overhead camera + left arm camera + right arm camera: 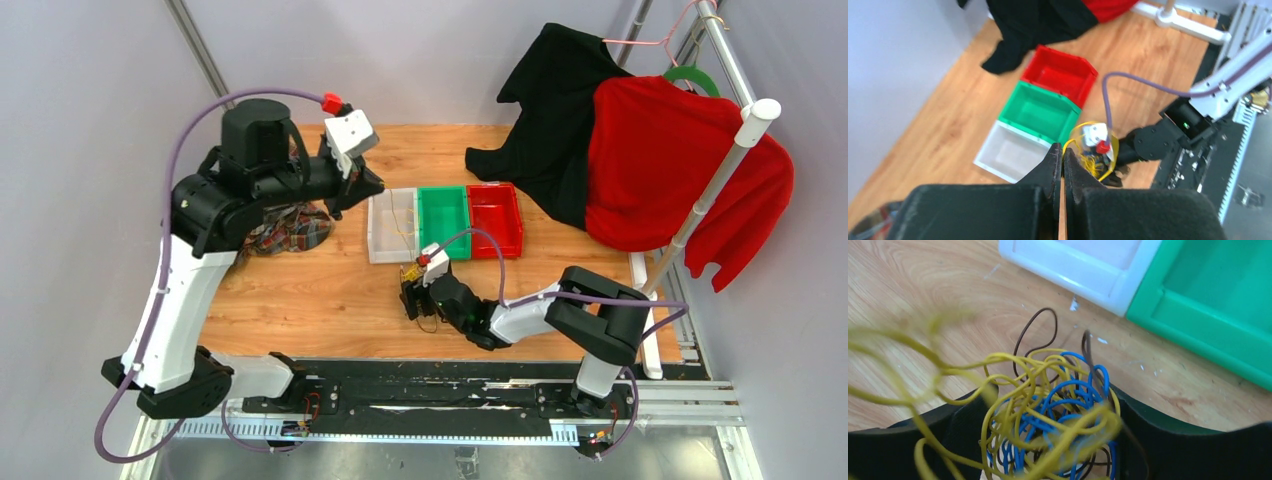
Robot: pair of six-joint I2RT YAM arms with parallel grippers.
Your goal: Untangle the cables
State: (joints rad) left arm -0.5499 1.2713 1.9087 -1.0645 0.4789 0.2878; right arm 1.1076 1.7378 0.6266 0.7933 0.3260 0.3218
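Three colours in cables [1058, 410]: yellow, blue, dark loops, knotted clump.

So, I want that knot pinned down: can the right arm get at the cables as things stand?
Probably yes: the right gripper is open, with the cables between its fingers; nothing lies in the way.

Robotics lab test cell. Plain grey panels [90, 100] wall in a wooden counter [330, 290]. A left robot arm [190, 290] and a right robot arm [560, 310] are bolted to a black metal rail [430, 395] at the near edge. Staged props fill the counter: a white bin [383, 245], green bin [445, 215] and red bin [497, 212], beside a clothes rack [725, 167] hung with a red garment [650, 160].
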